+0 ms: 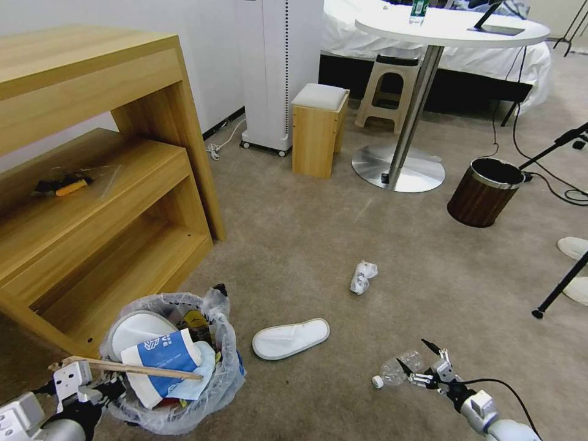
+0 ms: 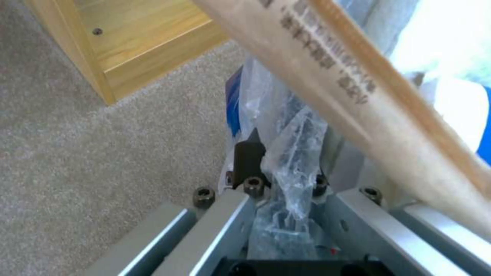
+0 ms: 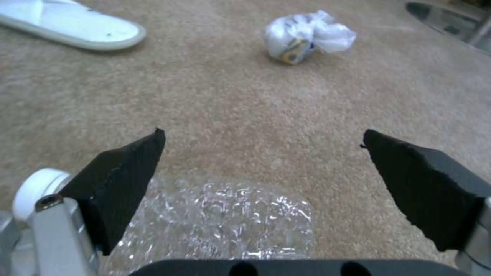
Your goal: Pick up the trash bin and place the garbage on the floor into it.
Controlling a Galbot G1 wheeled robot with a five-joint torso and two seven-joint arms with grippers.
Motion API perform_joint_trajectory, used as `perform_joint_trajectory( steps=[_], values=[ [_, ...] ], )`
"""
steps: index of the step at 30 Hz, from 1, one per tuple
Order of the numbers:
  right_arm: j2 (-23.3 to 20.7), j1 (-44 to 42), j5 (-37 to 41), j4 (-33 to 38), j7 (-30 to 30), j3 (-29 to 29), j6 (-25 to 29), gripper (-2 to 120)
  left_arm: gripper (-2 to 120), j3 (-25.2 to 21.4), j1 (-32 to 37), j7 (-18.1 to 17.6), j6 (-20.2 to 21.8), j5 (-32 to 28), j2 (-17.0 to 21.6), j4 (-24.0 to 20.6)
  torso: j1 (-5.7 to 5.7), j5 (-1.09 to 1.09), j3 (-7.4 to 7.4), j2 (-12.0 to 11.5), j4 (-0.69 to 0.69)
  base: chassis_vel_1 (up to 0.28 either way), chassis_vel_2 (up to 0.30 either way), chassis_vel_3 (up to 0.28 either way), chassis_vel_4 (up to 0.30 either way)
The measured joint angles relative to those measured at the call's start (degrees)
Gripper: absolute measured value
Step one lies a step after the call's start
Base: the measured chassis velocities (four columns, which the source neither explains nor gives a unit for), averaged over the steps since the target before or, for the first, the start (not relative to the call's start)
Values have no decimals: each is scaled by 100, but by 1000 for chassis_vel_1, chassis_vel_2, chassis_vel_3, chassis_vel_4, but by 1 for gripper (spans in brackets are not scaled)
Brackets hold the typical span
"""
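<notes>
Three items remain on the floor [image 1: 343, 233]: slipper [image 1: 290, 338], white wad [image 1: 362, 277], clear bottle [image 1: 397, 370]. Right gripper [image 1: 420, 358] hangs spread-fingered over the bottle; left gripper [image 1: 86, 383] pinches the nearly-full trash bin's [image 1: 171, 367] bagged rim.

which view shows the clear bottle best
The head view: the whole crushed clear bottle lies on the carpet at the open right gripper. The right wrist view shows part of its crinkled body between the fingers and its white cap outside the left finger. The left wrist view faces the trash bin.
</notes>
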Motion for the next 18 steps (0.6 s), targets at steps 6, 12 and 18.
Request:
perform_joint_trajectory(
  steps=[6,12,18],
  values=[
    [-30,44,-182,-126,-459,175,212,98,0,0,-20,2,-6,-7,21,14,0,-1,0,0,0,0,0,0,0],
    [-1,315,-483,-450,-1358,424,528,99,0,-12,-33,2,-12,-27,31,7,0,-1,0,0,0,0,0,0,0],
    [105,592,-889,-783,-2131,838,577,99,0,-12,-67,2,-15,-41,14,5,0,-1,0,0,1,0,0,0,0]
  ],
)
